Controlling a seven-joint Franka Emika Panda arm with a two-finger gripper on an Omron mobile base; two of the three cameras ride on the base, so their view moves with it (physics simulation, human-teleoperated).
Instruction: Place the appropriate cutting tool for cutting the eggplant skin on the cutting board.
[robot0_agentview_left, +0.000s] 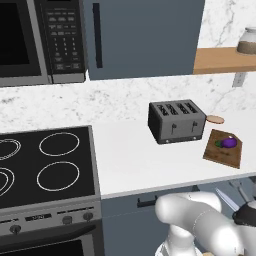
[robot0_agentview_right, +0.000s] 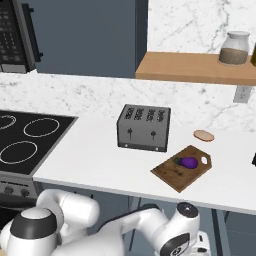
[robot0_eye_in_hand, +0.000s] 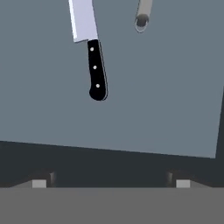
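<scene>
While the gripper (robot0_eye_in_hand: 111, 181) stands wide open and holds nothing, its fingertips (robot0_eye_in_hand: 39, 183) point at a flat grey drawer floor (robot0_eye_in_hand: 166, 96). At 11 o'clock lies a black-handled silver knife (robot0_eye_in_hand: 94, 61); at 12 o'clock, the slim light-grey metallic cutting tool (robot0_eye_in_hand: 142, 17). On the white table (robot0_agentview_right: 90, 160), the glossy purple eggplant (robot0_agentview_right: 189, 162) rests on the dark-brown wooden cutting board (robot0_agentview_right: 172, 175), just beside the grey metal toaster (robot0_agentview_right: 144, 127).

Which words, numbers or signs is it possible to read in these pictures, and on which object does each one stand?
None can be read.
Microwave keypad: rows of button labels, too small and blurred to read.
Stove front panel: a small mark, too blurred to read.
Toaster: no lettering seen.
</scene>
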